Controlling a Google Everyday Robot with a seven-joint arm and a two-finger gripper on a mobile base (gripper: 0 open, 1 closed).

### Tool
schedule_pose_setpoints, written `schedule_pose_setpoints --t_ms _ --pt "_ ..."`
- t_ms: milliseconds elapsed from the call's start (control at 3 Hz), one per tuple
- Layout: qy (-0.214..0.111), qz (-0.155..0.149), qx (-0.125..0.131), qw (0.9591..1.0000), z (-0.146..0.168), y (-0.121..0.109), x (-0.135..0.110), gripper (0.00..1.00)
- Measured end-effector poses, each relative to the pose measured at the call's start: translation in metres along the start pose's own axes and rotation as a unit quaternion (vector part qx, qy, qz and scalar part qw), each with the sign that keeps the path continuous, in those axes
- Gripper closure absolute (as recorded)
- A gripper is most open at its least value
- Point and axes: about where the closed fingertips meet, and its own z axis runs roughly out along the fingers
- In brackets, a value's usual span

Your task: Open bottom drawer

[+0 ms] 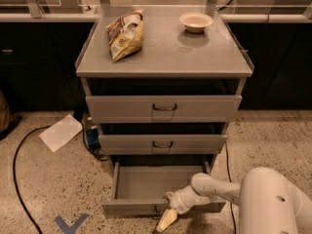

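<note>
One gripper point(165, 221) hangs at the front edge of the bottom drawer point(146, 183), low on the cabinet point(165, 52); it is open and clamps nothing. That drawer stands pulled out, under the middle drawer point(190, 144).

Claw point(165, 221) sits just before the bottom drawer point(146, 183) front.
</note>
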Motion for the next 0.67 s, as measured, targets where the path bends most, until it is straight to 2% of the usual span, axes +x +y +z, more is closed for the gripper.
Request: schedule_pose_setpoints --t_ms 667 --pt "0.014 0.029 -0.04 0.9987 -0.018 0.056 0.025 0.0"
